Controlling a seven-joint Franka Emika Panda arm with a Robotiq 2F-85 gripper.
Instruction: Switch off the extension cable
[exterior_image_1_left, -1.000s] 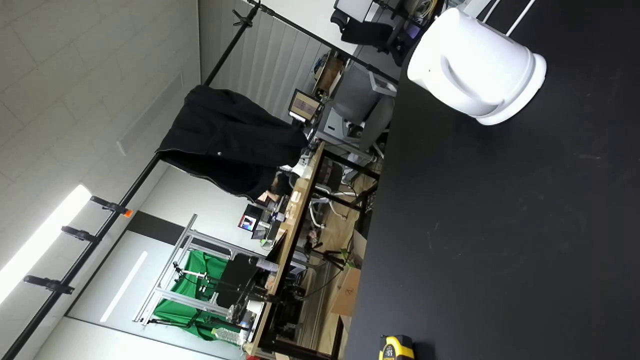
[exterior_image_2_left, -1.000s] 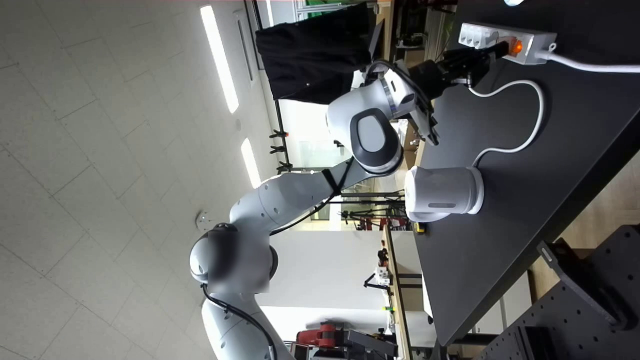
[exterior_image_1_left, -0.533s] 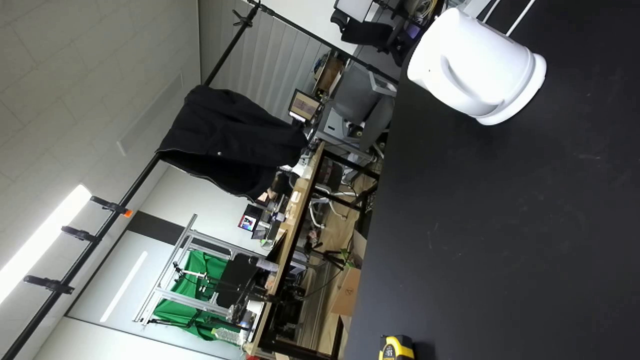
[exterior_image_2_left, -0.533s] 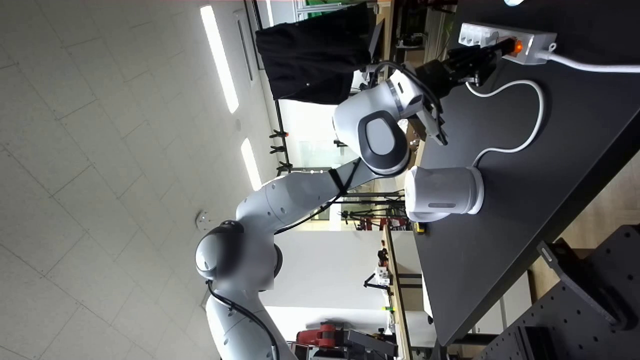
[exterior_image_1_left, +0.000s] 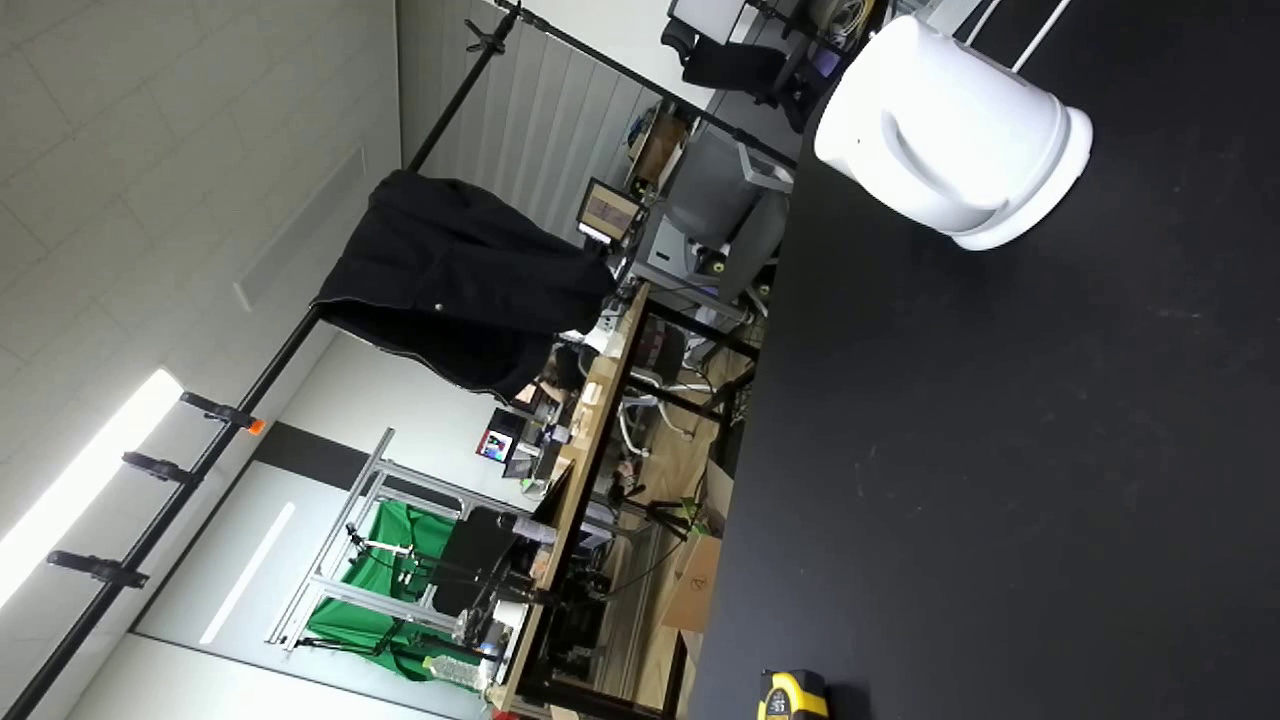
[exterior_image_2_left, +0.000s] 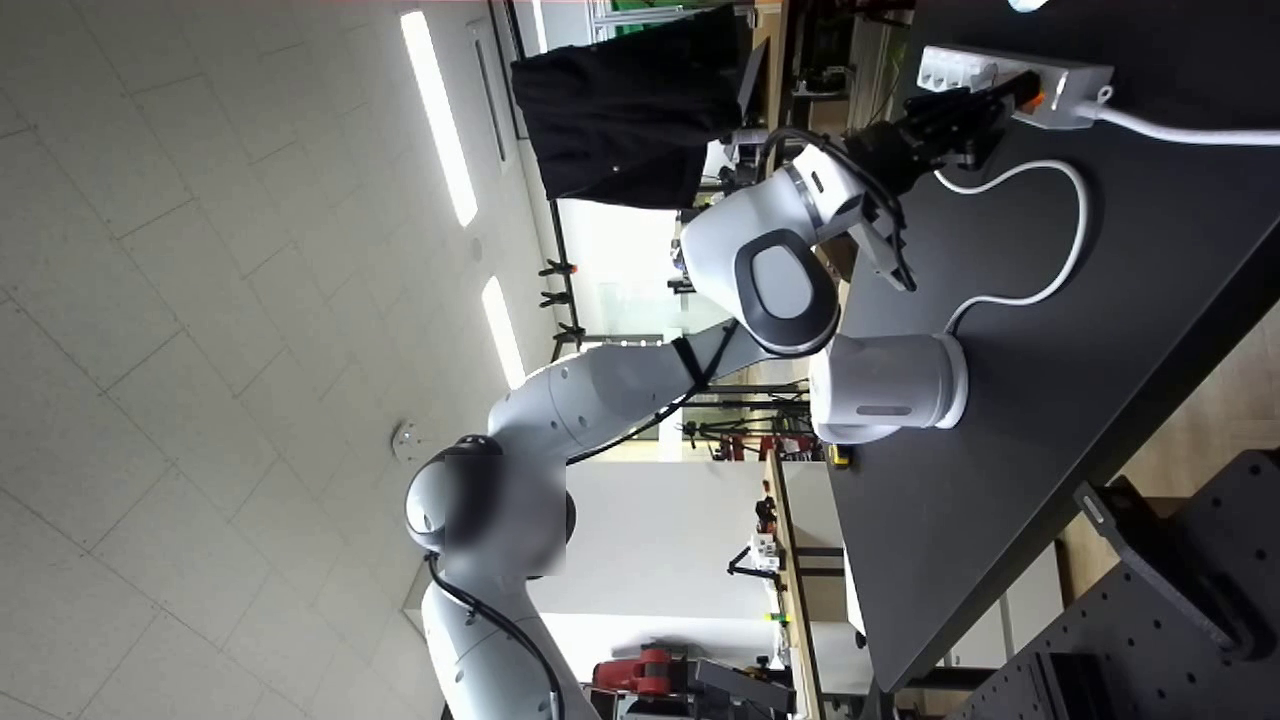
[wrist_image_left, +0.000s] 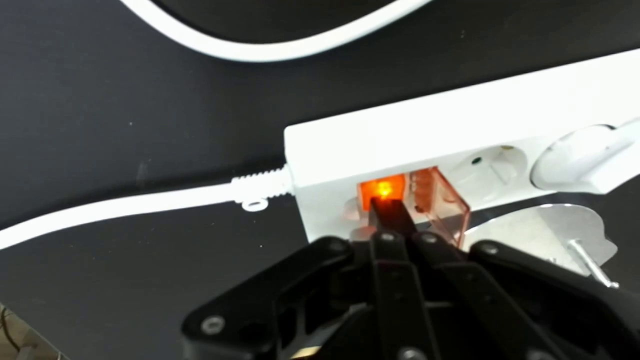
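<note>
The extension cable's white strip (wrist_image_left: 350, 145) lies on the dark table; it also shows in an exterior view (exterior_image_2_left: 1085, 85). Its orange switch (wrist_image_left: 383, 188) glows, with a bright spot in it. A clear reddish flap (wrist_image_left: 452, 205) stands open beside the switch. My gripper (wrist_image_left: 392, 212) is shut with nothing seen between its fingers. Its tip is over the lower part of the switch and hides it; I cannot tell how hard it touches. The gripper also shows in an exterior view (exterior_image_2_left: 1022, 90). It is out of view in the exterior view with the large kettle.
A white kettle (exterior_image_2_left: 890, 385) stands on the table, also in an exterior view (exterior_image_1_left: 945, 130). Its white cord (exterior_image_2_left: 1080, 220) curves across the table. A white plug (wrist_image_left: 590, 160) sits in the strip. A shiny plate (wrist_image_left: 540, 235) lies beside it. A tape measure (exterior_image_1_left: 793, 695) is at the edge.
The arm has moved rightward in the exterior view, toward the strip's corded end. The gripper tip now covers more of the orange switch there. The strip and kettle have not moved.
</note>
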